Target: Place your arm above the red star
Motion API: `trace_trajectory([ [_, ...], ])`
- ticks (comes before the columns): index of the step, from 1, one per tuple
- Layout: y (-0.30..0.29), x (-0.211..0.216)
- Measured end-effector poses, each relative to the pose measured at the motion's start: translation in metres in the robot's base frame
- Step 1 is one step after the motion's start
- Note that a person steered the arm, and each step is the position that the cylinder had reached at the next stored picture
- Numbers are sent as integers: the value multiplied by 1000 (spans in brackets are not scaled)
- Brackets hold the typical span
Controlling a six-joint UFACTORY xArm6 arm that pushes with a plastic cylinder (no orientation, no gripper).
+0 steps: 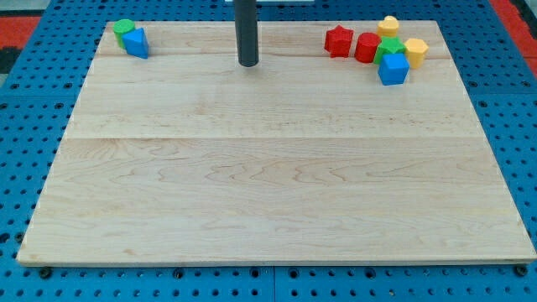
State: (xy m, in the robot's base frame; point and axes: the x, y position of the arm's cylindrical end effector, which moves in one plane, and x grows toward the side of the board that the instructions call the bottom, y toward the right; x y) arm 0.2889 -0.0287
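So my tip (247,64) sits near the board's top edge, around 12 o'clock from the board's middle, with bare wood all round it. No jaws on this rig, just the rod, so nothing to open or close. The red star (338,40) is off at roughly 2 o'clock from the tip, well apart, leftmost in the top-right cluster and just beside a red block (367,47); a green block (388,47), blue cube (393,69) and two yellow blocks (415,50) crowd behind it. I'd sweep right along the top and stop short, coming in from the star's open left side so nothing gets nudged. No labels or writing anywhere that I can read.
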Motion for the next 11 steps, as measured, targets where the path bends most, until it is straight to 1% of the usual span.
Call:
trace_trajectory([
  [1, 32, 5],
  [3, 77, 5],
  [6, 78, 1],
  [7, 58, -4],
  [8, 45, -40],
  [9, 55, -80],
  [10, 75, -97],
  [11, 88, -97],
])
